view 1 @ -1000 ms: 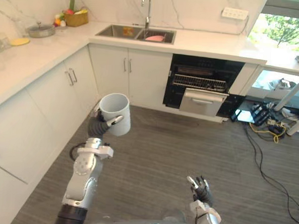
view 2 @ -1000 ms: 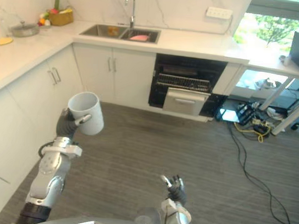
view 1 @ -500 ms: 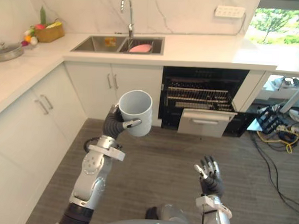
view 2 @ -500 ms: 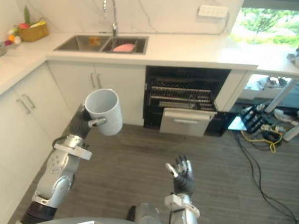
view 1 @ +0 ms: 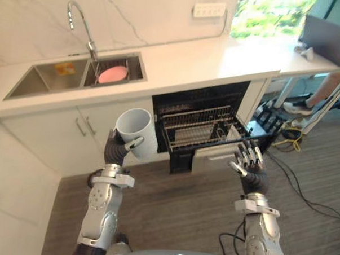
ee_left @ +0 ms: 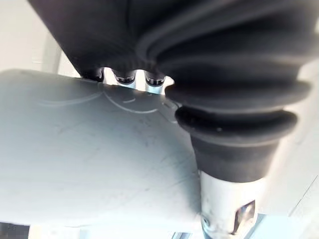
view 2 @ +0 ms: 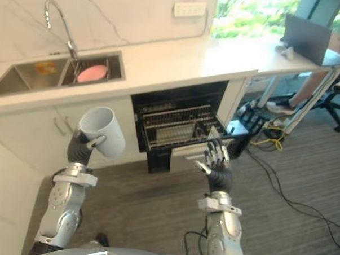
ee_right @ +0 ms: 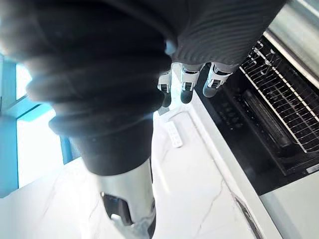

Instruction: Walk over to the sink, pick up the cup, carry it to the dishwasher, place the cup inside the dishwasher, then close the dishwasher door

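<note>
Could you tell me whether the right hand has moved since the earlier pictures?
Yes: up and toward the open black dishwasher; the right hand, earlier over the floor, now overlaps its front edge.

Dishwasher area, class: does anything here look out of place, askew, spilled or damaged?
Nothing looks spilled or damaged. The white cylindrical cup sits tilted in the left hand, and the black dishwasher stands open with its wire rack pulled out, as the job needs. The right hand is open, holding nothing.

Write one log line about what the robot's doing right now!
left hand: shut on cup | right hand: open, empty | dishwasher: door open, rack showing | cup: not yet inside
</note>
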{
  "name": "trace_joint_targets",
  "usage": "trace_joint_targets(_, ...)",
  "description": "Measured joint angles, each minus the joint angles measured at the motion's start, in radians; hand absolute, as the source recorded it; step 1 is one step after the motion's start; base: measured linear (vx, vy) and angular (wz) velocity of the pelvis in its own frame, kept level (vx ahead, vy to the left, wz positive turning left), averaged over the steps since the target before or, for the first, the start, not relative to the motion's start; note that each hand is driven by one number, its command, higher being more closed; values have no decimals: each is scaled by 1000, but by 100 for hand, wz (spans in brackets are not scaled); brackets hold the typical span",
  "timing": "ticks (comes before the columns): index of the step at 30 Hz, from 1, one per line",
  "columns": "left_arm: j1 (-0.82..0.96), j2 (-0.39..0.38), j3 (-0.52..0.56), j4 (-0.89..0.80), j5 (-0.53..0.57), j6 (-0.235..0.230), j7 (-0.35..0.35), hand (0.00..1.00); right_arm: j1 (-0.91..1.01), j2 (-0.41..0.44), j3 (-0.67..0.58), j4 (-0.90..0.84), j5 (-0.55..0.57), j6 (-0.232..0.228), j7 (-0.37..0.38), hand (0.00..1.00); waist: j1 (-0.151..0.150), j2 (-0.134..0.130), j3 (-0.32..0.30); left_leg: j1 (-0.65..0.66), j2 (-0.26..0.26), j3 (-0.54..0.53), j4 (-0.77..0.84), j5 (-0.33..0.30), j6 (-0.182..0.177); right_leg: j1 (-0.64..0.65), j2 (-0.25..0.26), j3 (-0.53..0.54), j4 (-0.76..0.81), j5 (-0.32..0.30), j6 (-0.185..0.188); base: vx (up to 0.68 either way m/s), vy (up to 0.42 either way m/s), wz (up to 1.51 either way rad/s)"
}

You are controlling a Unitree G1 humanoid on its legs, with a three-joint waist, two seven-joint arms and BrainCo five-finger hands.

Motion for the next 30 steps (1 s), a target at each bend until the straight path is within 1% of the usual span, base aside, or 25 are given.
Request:
trace_joint_targets(1,-2,7,33,12,1,0,14,100,3,25,-1,1,3,13,11,0,-12,-45,-6,35,-47,24,30,-47,31,-31,-72,-9,125,20,37,528,455,-42)
trace_joint_targets(2,-8,10,42,20,1,-1,20,100,3,38,-2,1,14,15,11,0,-18,-61,-2,48,-65,25,53,-63,35,-52,-103,-16,195,50,76,506,403,5)
trace_joint_targets(3,-14,19,47,31,2,-1,29,100,3,62,1,1,29,19,11,0,-22,-77,6,77,-84,32,81,-103,55,-100,-147,-27,336,150,104,304,223,7)
trace_joint_targets(4,-13,22,46,31,3,-1,35,100,2,77,13,2,29,22,11,0,-21,-72,14,109,-89,37,74,-126,69,-141,-174,-25,428,231,92,327,232,-7)
trace_joint_targets(5,-13,22,46,30,3,-6,40,100,-2,83,48,2,26,23,12,0,-15,-70,17,159,-86,48,50,-144,75,-188,-186,-51,511,204,35,272,185,-24)
trace_joint_targets(6,-13,23,43,28,4,-11,51,100,-10,85,75,2,19,23,12,0,-12,-62,20,201,-78,55,18,-145,75,-214,-189,-94,518,173,1,254,162,-27)
trace_joint_targets(7,-14,25,43,26,4,-13,59,100,-18,86,92,1,18,23,12,0,-13,-54,24,225,-70,61,-3,-145,75,-228,-182,-128,492,154,-11,236,138,-37)
trace_joint_targets(8,-25,44,43,22,4,-15,69,100,-36,89,121,-6,20,19,11,0,-12,-39,22,248,-49,85,-41,-148,70,-281,-151,-202,346,127,-28,154,81,-32)
trace_joint_targets(9,-29,54,43,16,4,-16,71,100,-39,90,128,-10,23,15,11,0,-14,-37,21,248,-43,92,-50,-154,68,-295,-137,-234,259,132,-34,171,56,-37)
trace_joint_targets(10,-30,69,45,-8,4,-21,71,100,-35,101,131,-26,29,12,10,0,-13,-41,24,251,-42,106,-59,-165,54,-312,-117,-298,79,175,-64,195,-6,-37)
trace_joint_targets(11,-15,80,48,-40,5,-33,71,100,-19,112,139,-53,28,7,10,0,-7,-58,30,279,-61,124,-57,-180,34,-314,-111,-373,-52,311,-112,266,-22,-50)
trace_joint_targets(12,-6,80,53,-52,10,-42,70,100,-15,107,149,-65,28,3,10,0,-1,-70,36,295,-72,132,-50,-195,26,-312,-116,-411,-67,324,-190,305,-4,-77)
trace_joint_targets(13,10,52,58,-53,30,-59,76,100,-13,88,166,-76,27,0,13,0,7,-27,43,308,-50,144,-46,-211,21,-301,-103,-426,-62,318,-195,263,2,-62)
trace_joint_targets(14,2,39,51,-56,48,-71,78,100,-16,69,174,-86,26,-15,18,0,-5,3,52,310,-49,142,-50,-221,22,-301,-90,-432,-73,316,-195,220,17,-48)
trace_joint_targets(15,-6,37,44,-57,58,-78,78,100,-23,63,174,-86,26,-17,20,0,-11,13,58,306,-46,142,-49,-228,25,-300,-75,-428,-88,316,-195,163,-6,-25)
trace_joint_targets(16,-23,41,25,-57,73,-92,79,100,-36,55,174,-86,22,-18,26,0,-11,38,62,294,-32,144,-33,-249,32,-299,-47,-420,-123,315,-196,104,-1,-26)
trace_joint_targets(19,-57,44,-19,-57,103,-103,105,100,-40,28,186,-86,18,-28,13,0,-15,63,70,293,39,157,78,-325,57,-248,23,-413,-165,270,-193,105,-16,-22)
trace_joint_targets(20,-65,48,-32,-53,107,-104,109,100,-41,27,194,-86,18,-31,5,0,-15,62,72,278,57,152,151,-325,61,-233,30,-411,-177,270,-193,116,-15,-10)
trace_joint_targets(21,-73,56,-70,-48,125,-108,128,100,-44,22,198,-90,18,-32,2,0,-15,62,78,194,106,134,363,-295,69,-203,46,-409,-204,272,-196,143,-31,-19)
trace_joint_targets(22,-72,57,-91,-48,142,-111,146,100,-43,18,196,-119,18,-32,3,0,-13,69,84,117,153,115,543,-215,66,-156,68,-391,-247,276,-202,146,-32,-29)
trace_joint_targets(23,-69,58,-100,-48,148,-112,154,100,-42,17,196,-137,18,-34,6,0,-10,72,86,95,164,109,602,-212,51,-139,72,-373,-268,280,-204,157,28,-54)
trace_joint_targets(24,-64,59,-112,-42,160,-112,173,100,-42,17,196,-169,18,-38,12,0,1,74,82,73,165,104,591,-238,32,-130,69,-345,-282,280,-204,149,72,-74)
trace_joint_targets(26,-64,58,-124,-31,161,-121,192,100,-53,13,197,-181,22,-43,37,0,2,82,76,73,142,99,459,-265,54,-128,51,-300,-281,279,-196,158,72,-79)
trace_joint_targets(29,-43,55,-146,-2,195,-149,194,100,-43,-9,203,-185,33,-35,82,0,-1,72,68,72,102,3,204,-240,26,-139,8,-227,-285,280,-159,166,126,-73)
trace_joint_targets(30,-29,51,-155,-2,201,-150,192,100,-43,-24,209,-187,40,-33,98,0,-5,77,60,74,93,-44,114,-202,17,-142,-2,-206,-294,287,-139,156,154,-48)
